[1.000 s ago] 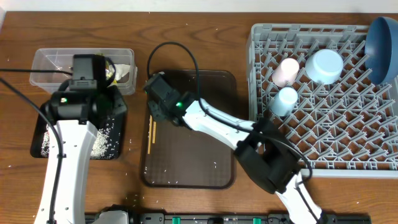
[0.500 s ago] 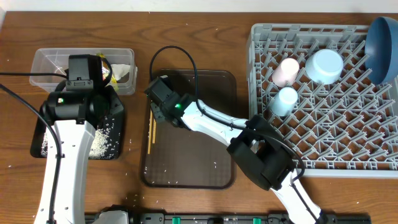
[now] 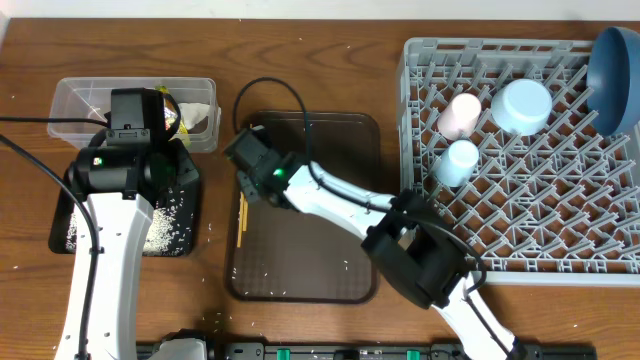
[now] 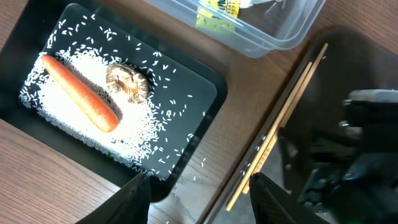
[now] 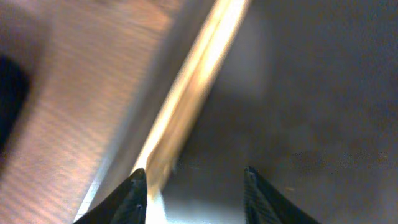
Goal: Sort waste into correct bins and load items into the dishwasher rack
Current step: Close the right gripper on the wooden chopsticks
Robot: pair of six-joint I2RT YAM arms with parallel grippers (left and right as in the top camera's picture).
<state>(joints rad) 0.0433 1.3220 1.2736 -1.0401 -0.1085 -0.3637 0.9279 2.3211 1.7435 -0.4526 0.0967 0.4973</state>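
Note:
The wooden chopsticks (image 3: 241,215) lie along the left edge of the brown serving tray (image 3: 310,260). My right gripper (image 3: 246,172) hovers open just above their far end. In the blurred right wrist view the chopsticks (image 5: 193,93) run up from beside the left fingertip (image 5: 134,196). My left gripper (image 4: 202,199) is open and empty over the table, between the black tray (image 4: 202,93) and the chopsticks (image 4: 280,124). That tray holds rice, a carrot (image 4: 81,93) and a brown food lump (image 4: 127,84). The clear tub (image 3: 70,100) holds a wrapper (image 4: 217,9) and a white napkin (image 3: 203,117).
The grey rack (image 3: 420,60) at the right holds a pink cup (image 3: 459,115), a light blue bowl (image 3: 522,105) and a light blue cup (image 3: 458,160). A dark blue bowl (image 3: 615,65) leans at its far right edge. Stray rice grains dot the table between the trays.
My right gripper has shifted a little left and toward the chopsticks' end. The left arm has barely moved.

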